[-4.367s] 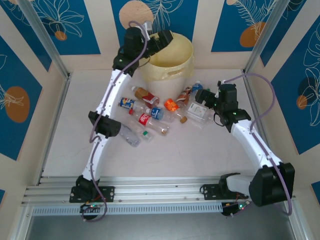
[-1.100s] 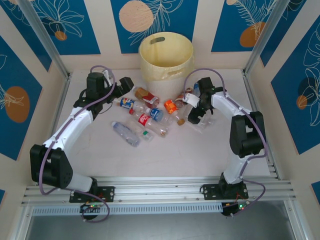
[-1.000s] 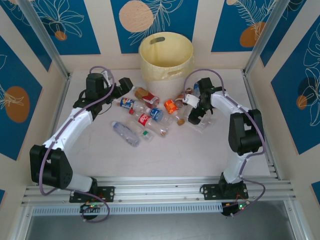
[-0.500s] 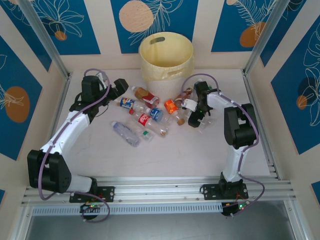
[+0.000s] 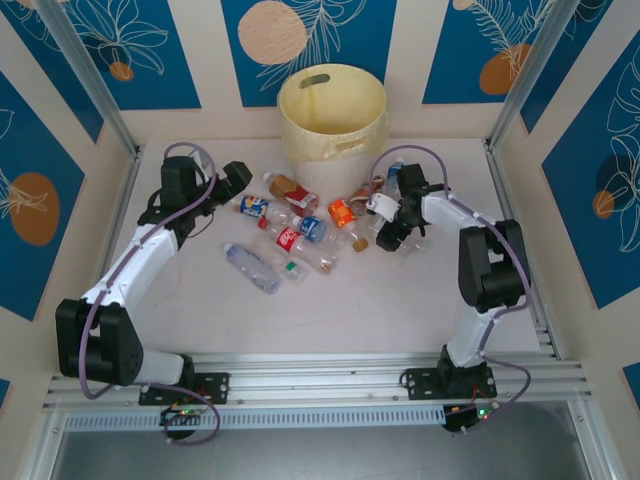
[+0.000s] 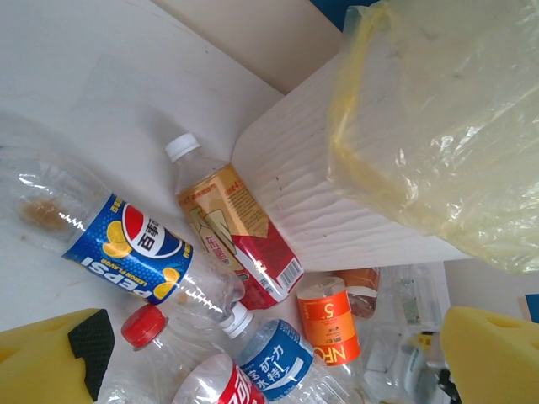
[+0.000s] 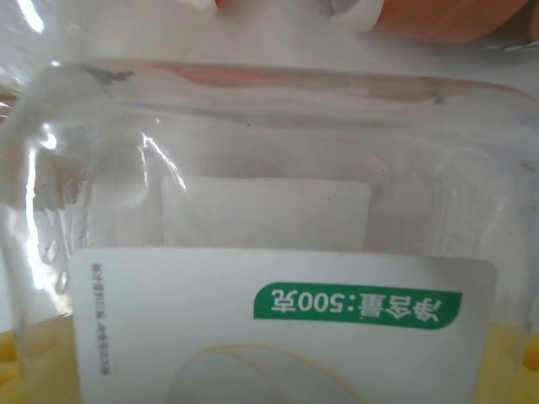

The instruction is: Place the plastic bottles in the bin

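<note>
Several plastic bottles lie in a loose pile mid-table: a Pepsi bottle (image 5: 253, 206) (image 6: 126, 252), a red-and-tan one (image 5: 293, 191) (image 6: 236, 231), an orange-labelled one (image 5: 342, 211) (image 6: 328, 320) and a blue-labelled one (image 5: 313, 228) (image 6: 278, 358). The pale yellow bin (image 5: 332, 110) (image 6: 421, 126) stands behind them. My left gripper (image 5: 240, 178) (image 6: 269, 366) hangs open at the pile's left end, holding nothing. My right gripper (image 5: 396, 226) is down over a clear square bottle with a white label (image 5: 402, 236) (image 7: 269, 252). That bottle fills the space between its yellow pads (image 7: 10, 370) and hides their contact.
More bottles lie nearer the front: a clear one (image 5: 250, 266), one with a green cap (image 5: 292, 268) and a red-labelled one (image 5: 288, 238). A brownish bottle (image 5: 372, 188) and a blue-capped one (image 5: 393, 172) sit by the bin's right foot. Aluminium posts and walls close in both sides.
The left gripper has come down from over the bin to the left end of the pile. The right gripper has turned and come down over the clear bottle.
</note>
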`<state>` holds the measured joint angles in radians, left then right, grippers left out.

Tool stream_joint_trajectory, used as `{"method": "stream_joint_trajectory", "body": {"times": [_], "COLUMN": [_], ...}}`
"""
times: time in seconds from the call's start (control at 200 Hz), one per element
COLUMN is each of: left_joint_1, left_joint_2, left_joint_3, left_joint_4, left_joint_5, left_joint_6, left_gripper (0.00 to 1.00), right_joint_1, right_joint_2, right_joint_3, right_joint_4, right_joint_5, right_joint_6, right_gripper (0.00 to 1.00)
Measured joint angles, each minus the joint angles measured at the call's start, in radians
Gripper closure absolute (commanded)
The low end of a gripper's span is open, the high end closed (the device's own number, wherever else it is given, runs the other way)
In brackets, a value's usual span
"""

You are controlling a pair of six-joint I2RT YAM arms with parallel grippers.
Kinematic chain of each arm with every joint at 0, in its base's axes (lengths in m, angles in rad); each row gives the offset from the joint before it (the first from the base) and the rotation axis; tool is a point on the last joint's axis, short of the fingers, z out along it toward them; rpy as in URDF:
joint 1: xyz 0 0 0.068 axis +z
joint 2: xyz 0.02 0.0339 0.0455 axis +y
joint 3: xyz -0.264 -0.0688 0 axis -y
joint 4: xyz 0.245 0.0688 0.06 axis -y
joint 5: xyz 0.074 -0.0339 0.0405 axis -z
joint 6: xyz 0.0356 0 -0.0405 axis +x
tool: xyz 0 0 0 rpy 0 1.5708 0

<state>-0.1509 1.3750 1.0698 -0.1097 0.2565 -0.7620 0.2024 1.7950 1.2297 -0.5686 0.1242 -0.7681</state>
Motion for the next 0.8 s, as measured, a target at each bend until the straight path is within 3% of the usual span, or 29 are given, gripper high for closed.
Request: {"method": "stream_joint_trajectory", "body": {"times": [0.145, 0.325, 0.5, 0.605, 0.675, 0.8], "left_joint_1": [0.012, 0.026, 0.037, 0.042, 0.045, 0.05], "left_joint_2": [0.0, 0.0, 0.0, 0.0, 0.0, 0.0], "left_joint_3": [-0.003, -0.015, -0.031, -0.038, -0.042, -0.063], "left_joint_4": [0.005, 0.026, 0.029, 0.039, 0.046, 0.064], "left_joint_5": [0.0, 0.0, 0.001, 0.001, 0.001, 0.0], "left_joint_6": [-0.011, -0.026, -0.045, -0.05, -0.053, -0.072], "left_gripper": [0.0, 0.0, 0.0, 0.0, 0.0, 0.0], "right_joint_1": [-0.01, -0.06, -0.06, -0.058, -0.058, -0.058], "right_joint_2": [-0.095, -0.244, -0.421, -0.483, -0.512, -0.543], "right_joint_3": [-0.043, -0.043, -0.087, -0.101, -0.107, -0.106], "right_joint_4": [0.015, 0.047, 0.168, 0.242, 0.296, 0.382], "right_joint_5": [-0.053, -0.174, -0.33, -0.407, -0.451, -0.523], "right_joint_6": [0.051, 0.175, 0.269, 0.333, 0.379, 0.462], "right_gripper": [0.45, 0.5, 0.63, 0.79, 1.0, 1.0]}}
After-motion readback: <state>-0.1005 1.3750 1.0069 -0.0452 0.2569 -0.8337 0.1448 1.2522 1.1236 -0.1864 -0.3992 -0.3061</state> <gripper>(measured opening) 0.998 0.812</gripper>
